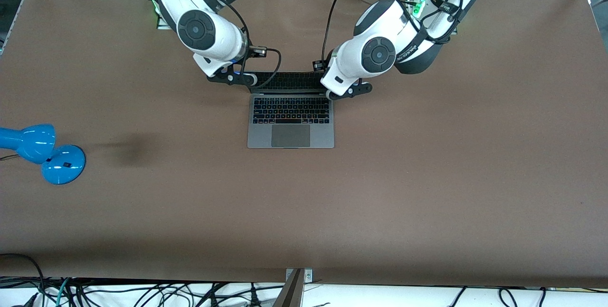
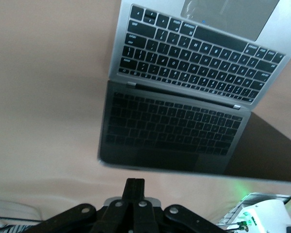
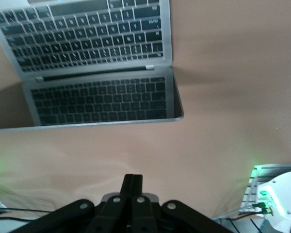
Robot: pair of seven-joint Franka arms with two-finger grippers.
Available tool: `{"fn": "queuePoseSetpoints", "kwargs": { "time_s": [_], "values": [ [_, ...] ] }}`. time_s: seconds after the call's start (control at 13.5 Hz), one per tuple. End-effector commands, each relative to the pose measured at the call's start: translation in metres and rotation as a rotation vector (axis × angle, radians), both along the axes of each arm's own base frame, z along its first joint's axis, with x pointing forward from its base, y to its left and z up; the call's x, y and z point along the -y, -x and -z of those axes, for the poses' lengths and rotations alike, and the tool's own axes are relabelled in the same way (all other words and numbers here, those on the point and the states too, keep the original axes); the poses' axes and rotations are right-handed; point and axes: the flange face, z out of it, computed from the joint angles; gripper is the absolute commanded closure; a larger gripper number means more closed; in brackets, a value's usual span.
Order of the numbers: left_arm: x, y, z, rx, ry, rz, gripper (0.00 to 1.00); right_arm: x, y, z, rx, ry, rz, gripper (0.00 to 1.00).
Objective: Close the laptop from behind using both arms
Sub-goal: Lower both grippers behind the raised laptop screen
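The grey laptop (image 1: 290,129) stands open in the middle of the table, keyboard up, its dark screen (image 1: 290,81) upright and facing the front camera. My left gripper (image 1: 349,92) is shut and empty, over the table by the lid's top corner toward the left arm's end. My right gripper (image 1: 232,79) is shut and empty, by the lid's corner toward the right arm's end. In the left wrist view the shut fingertips (image 2: 135,187) stand a short gap from the lid's top edge (image 2: 169,167). The right wrist view shows the same: fingertips (image 3: 133,182), lid edge (image 3: 102,124).
A blue desk lamp (image 1: 42,150) lies on the brown table (image 1: 427,178) toward the right arm's end. Cables hang along the table's edge nearest the front camera. The arms' bases with green lights stand at the table's edge farthest from that camera.
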Motion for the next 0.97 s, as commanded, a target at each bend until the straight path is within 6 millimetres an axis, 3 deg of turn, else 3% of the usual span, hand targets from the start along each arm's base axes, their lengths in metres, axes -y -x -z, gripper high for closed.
{"fn": "queuePoseSetpoints", "kwargs": {
  "time_s": [0.0, 0.89],
  "values": [
    [0.003, -0.005, 0.004, 0.017, 0.003, -0.011, 1.00, 0.003, 0.009, 0.012, -0.040, -0.012, -0.041, 1.00],
    [-0.007, -0.028, 0.021, 0.073, -0.005, -0.019, 1.00, 0.024, -0.034, 0.038, 0.046, -0.101, -0.031, 1.00]
  ]
}}
